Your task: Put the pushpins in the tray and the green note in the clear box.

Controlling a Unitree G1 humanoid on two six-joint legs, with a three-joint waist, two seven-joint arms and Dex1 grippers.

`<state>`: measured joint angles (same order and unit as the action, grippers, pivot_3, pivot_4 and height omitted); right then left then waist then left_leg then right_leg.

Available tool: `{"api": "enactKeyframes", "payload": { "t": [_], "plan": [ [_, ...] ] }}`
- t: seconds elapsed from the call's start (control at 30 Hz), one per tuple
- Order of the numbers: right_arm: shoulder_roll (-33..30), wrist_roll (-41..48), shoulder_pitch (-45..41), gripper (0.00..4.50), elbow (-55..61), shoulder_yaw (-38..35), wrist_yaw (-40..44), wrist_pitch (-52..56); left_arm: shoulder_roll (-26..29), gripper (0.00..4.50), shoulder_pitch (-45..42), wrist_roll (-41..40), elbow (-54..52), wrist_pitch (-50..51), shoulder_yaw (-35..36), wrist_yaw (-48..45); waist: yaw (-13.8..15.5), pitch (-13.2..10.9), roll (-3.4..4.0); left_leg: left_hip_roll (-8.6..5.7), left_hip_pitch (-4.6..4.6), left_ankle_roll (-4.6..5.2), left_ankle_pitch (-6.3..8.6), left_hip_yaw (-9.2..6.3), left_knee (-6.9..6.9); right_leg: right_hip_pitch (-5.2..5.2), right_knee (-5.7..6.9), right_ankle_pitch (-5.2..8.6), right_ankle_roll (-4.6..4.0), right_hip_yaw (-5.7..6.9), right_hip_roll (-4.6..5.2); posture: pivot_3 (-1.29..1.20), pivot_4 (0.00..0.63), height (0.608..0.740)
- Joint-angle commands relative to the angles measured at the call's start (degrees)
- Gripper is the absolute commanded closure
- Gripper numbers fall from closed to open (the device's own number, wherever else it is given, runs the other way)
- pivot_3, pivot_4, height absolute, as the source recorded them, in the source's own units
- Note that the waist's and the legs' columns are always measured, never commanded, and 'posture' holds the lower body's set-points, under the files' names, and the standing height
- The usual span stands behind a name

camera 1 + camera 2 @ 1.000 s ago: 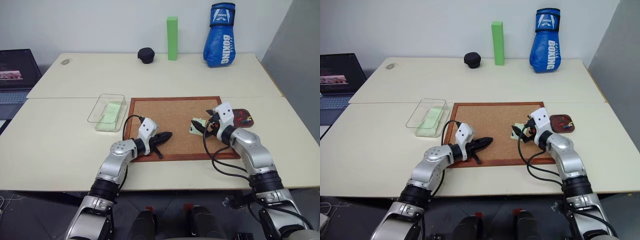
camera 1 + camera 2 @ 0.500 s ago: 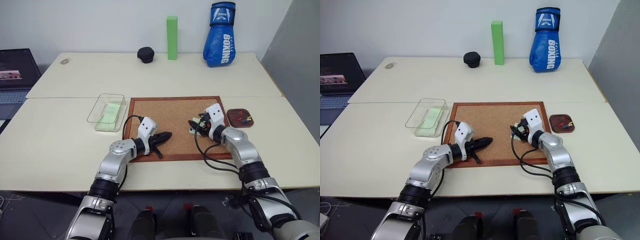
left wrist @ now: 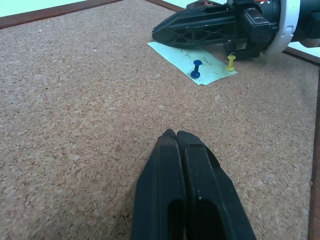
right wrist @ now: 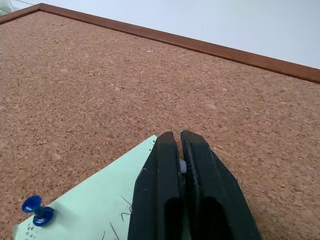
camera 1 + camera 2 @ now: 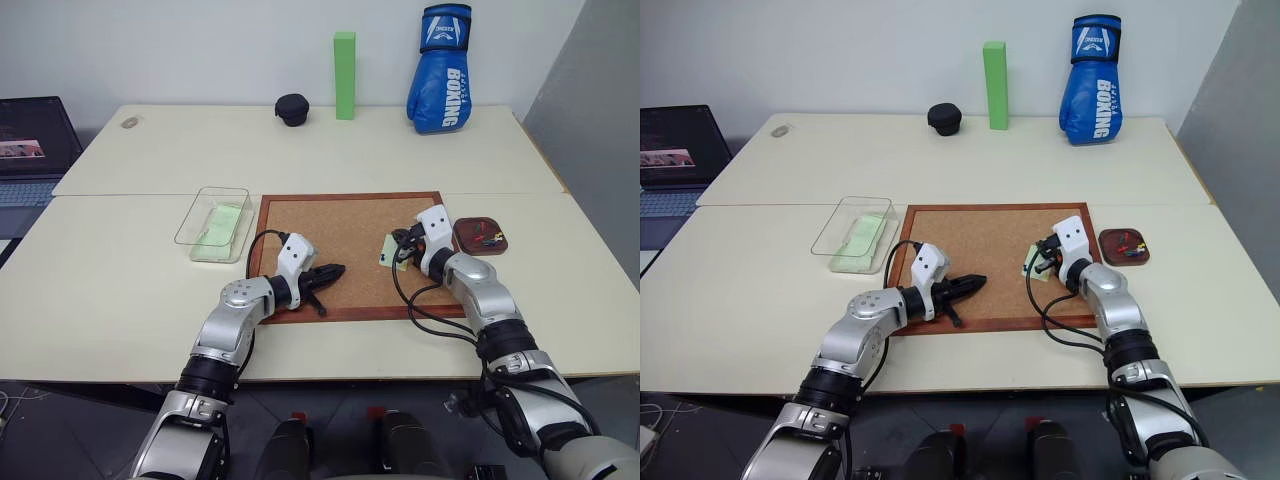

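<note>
Two pins still stand in the green note (image 3: 192,61) on the corkboard (image 5: 340,250) — a blue pushpin (image 3: 196,69) and a yellow pushpin (image 3: 231,62), both upright in the paper near the board's right side. The right gripper (image 4: 179,145) lies low over that note with its fingers pressed together, and a small pale bit shows pinched between them (what it is, I cannot tell). The left gripper (image 3: 176,137) hangs over bare cork near the board's front left part, jaws fully closed with nothing in them, pointing across toward the note. The tray (image 5: 480,236) sits on the table just off the board's right edge with a few coloured pushpins in it. The clear box (image 5: 213,224) stands beside the board's left edge — a pale green slip lies inside it.
</note>
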<state>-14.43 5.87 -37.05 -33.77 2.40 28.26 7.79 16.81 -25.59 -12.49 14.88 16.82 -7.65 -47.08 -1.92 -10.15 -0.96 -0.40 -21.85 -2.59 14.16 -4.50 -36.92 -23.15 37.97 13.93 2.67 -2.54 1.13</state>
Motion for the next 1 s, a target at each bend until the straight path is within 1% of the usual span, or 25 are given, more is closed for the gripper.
{"api": "enactKeyframes", "payload": {
  "t": [0.03, 0.13, 0.23, 0.43, 0.6, 0.7, 0.83, 1.0],
  "plan": [
    [-1.17, -0.88, -1.41, 4.47, 0.59, -1.56, -1.53, -3.57, 0.66, 4.50, -1.47, 0.67, 1.65, -0.83, 0.09, -0.55, 0.03, 0.00, 0.00, 0.00, 0.00, 0.00, 0.00, -0.01, 0.00, 0.00, 0.01, 0.00, 0.00, 0.01, 0.00, 0.00, 0.150, 0.740],
    [-0.92, 0.35, -0.89, 4.47, 3.40, -1.94, 0.14, -5.22, 0.75, 4.50, -1.83, 0.73, 2.39, -1.10, 0.21, -0.55, -0.02, -0.02, 0.01, 0.00, -0.01, 0.00, 0.00, -0.01, 0.01, -0.01, 0.01, 0.00, 0.00, 0.02, -0.01, 0.00, 0.150, 0.740],
    [-0.77, 1.75, -0.69, 4.47, 6.09, -3.32, -0.42, -5.80, 0.59, 4.50, -1.34, 0.60, 1.97, -0.75, 0.03, -0.59, -0.06, -0.03, 0.01, 0.01, -0.06, 0.00, 0.00, -0.01, 0.03, -0.06, -0.01, 0.00, 0.00, 0.01, -0.01, 0.00, 0.150, 0.740],
    [-0.79, 4.31, -0.14, 4.47, 11.78, -5.99, -1.56, -2.31, 0.00, 4.50, -0.66, 0.17, 1.04, 0.52, -0.46, -0.69, -0.05, -0.04, 0.01, 0.01, -0.05, 0.00, 0.00, -0.01, 0.05, -0.06, -0.01, 0.00, 0.00, 0.01, 0.00, 0.00, 0.150, 0.740],
    [-2.04, 4.23, 1.20, 4.47, 14.53, -7.32, -2.41, 0.26, -0.17, 4.50, -0.41, 0.04, 0.36, 1.43, -0.63, -0.75, -0.05, -0.04, 0.01, 0.01, -0.05, 0.00, 0.00, -0.01, 0.07, -0.06, -0.03, 0.01, -0.01, 0.01, -0.01, 0.00, 0.150, 0.740],
    [-3.72, 2.82, 1.22, 4.47, 13.07, -9.80, -6.95, 1.65, -0.16, 4.50, -0.51, -0.14, 0.08, 1.99, -0.53, -0.87, -0.02, -0.04, 0.01, 0.00, -0.06, 0.00, 0.00, 0.00, 0.07, -0.06, -0.06, 0.01, -0.01, 0.00, 0.01, 0.00, 0.150, 0.740],
    [-6.64, 1.43, 0.44, 4.47, 7.83, -14.19, -14.88, 2.89, -0.16, 4.50, -0.54, -0.13, -0.10, 2.31, -0.45, -0.91, 0.11, -0.04, 0.01, -0.01, -0.08, 0.00, 0.00, 0.00, 0.07, -0.06, -0.09, 0.01, -0.01, 0.00, 0.02, 0.00, 0.150, 0.740],
    [-8.95, 2.04, -0.83, 4.47, 2.92, -14.93, -14.77, 5.44, -0.08, 4.50, -0.29, 0.35, -0.26, 1.68, -0.70, -0.89, -0.19, -0.04, 0.01, 0.00, -0.07, 0.01, 0.00, 0.03, 0.11, -0.06, -0.09, 0.01, -0.02, -0.02, 0.01, 0.00, 0.150, 0.740]
  ]
}}
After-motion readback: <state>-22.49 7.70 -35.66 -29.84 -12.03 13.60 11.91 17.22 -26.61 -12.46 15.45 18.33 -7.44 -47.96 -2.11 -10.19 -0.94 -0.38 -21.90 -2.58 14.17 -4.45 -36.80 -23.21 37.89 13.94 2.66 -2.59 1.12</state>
